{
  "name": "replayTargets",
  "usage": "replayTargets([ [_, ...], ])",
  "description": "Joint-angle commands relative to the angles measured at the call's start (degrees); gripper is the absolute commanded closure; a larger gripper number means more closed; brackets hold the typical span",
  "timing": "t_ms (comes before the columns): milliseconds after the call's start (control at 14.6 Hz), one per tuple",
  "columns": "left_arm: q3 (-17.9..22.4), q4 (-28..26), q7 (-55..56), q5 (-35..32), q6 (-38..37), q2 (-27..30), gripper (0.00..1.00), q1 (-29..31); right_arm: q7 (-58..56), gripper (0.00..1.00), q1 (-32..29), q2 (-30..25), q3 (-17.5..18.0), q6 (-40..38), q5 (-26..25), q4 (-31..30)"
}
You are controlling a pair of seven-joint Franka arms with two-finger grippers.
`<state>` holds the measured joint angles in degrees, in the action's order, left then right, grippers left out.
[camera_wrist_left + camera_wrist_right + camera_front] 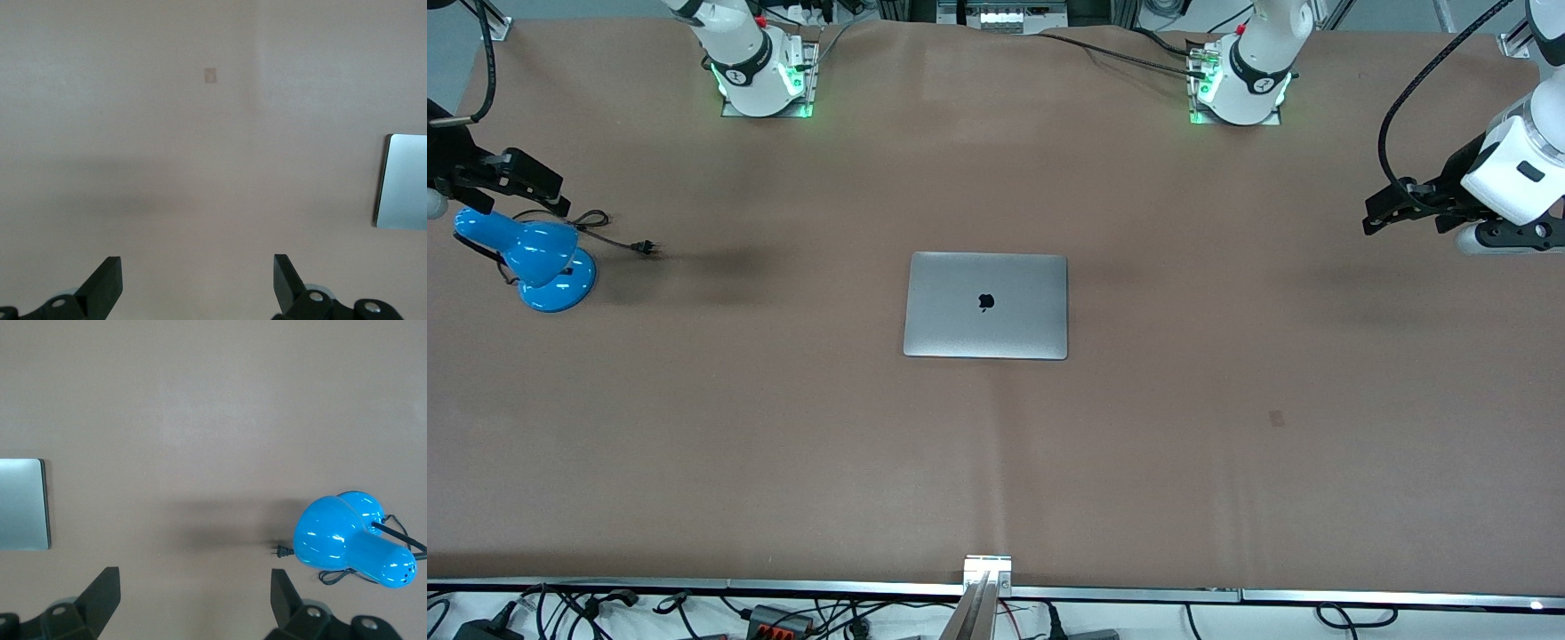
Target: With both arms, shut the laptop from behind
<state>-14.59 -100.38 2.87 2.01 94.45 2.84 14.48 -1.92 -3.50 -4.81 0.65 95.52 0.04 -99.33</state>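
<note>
The silver-grey laptop (985, 305) lies shut and flat in the middle of the table, lid up with the black apple logo showing. An edge of it also shows in the left wrist view (402, 181) and in the right wrist view (24, 504). My left gripper (1383, 213) hangs open and empty over the table at the left arm's end, well away from the laptop. My right gripper (538, 191) hangs open and empty over the right arm's end, above a blue lamp. Both pairs of black fingertips (107, 280) (103, 593) stand wide apart over bare table.
A blue desk lamp (538, 258) lies at the right arm's end with its black cord and plug (643, 248) trailing toward the laptop; it also shows in the right wrist view (353, 537). A brown cloth (1227, 462) covers the table. A small dark mark (1276, 417) sits on it.
</note>
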Motion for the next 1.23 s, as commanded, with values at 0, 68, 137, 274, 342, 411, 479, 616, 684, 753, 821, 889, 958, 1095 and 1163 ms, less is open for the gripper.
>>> replayTargets([
  [0, 0.3, -0.1, -1.7, 0.9, 0.4, 0.6, 0.0, -0.1, -1.5, 0.0, -0.2, -0.5, 0.1, -0.8, -0.7, -0.9],
  [68, 0.3, 0.0, -1.6, 0.9, 0.5, 0.5, 0.0, 0.0, -1.4, 0.0, -0.3, -0.5, 0.1, -0.4, -0.3, -0.9],
  [137, 0.3, -0.1, -1.6, 0.9, 0.5, 0.5, 0.0, 0.0, -1.3, 0.0, -0.4, -0.5, 0.1, -0.2, -0.2, -0.8],
  [274, 0.3, -0.1, -1.6, 0.9, 0.4, 0.5, 0.0, 0.0, -0.9, 0.0, -0.3, -0.5, 0.1, 0.6, -0.5, -1.0],
  [342, 0.3, -0.1, -1.6, 0.9, 0.4, 0.5, 0.0, 0.0, -0.8, 0.0, -0.3, -0.5, 0.1, 1.0, -0.6, -1.0],
  [411, 0.3, -0.1, -1.6, 0.9, 0.4, 0.5, 0.0, 0.0, -0.8, 0.0, -0.3, -0.5, 0.1, 1.4, -0.7, -1.0],
  [479, 0.3, -0.1, -1.6, 0.9, 0.4, 0.5, 0.0, 0.0, -0.7, 0.0, -0.3, -0.5, 0.1, 1.4, -0.7, -0.9],
  [616, 0.3, -0.1, -1.5, 0.9, 0.3, 0.5, 0.0, 0.0, -0.6, 0.0, -0.3, -0.5, 0.1, 1.2, -0.6, -0.9],
  [684, 0.3, -0.1, -1.5, 0.9, 0.3, 0.5, 0.0, 0.0, -0.5, 0.0, -0.3, -0.5, 0.1, 0.9, -0.4, -1.0],
  [753, 0.3, -0.1, -1.5, 0.9, 0.3, 0.5, 0.0, 0.0, -0.5, 0.0, -0.3, -0.6, 0.1, 0.7, -0.2, -1.0],
  [821, 0.3, -0.1, -1.5, 0.9, 0.3, 0.5, 0.0, 0.0, -0.5, 0.0, -0.3, -0.6, 0.1, 0.7, -0.2, -1.0],
  [889, 0.3, -0.1, -1.5, 0.9, 0.3, 0.5, 0.0, 0.0, -0.5, 0.0, -0.3, -0.6, 0.1, 0.6, -0.2, -1.0],
  [958, 0.3, -0.1, -1.5, 0.9, 0.3, 0.5, 0.0, 0.0, -0.5, 0.0, -0.3, -0.6, 0.1, 0.6, -0.2, -1.0],
  [1095, 0.3, -0.1, -1.5, 0.9, 0.3, 0.5, 0.0, 0.0, -0.5, 0.0, -0.2, -0.6, 0.1, 0.7, -0.1, -1.0],
  [1163, 0.3, -0.1, -1.5, 0.9, 0.3, 0.5, 0.0, 0.0, -0.5, 0.0, -0.2, -0.6, 0.1, 0.7, -0.2, -1.0],
])
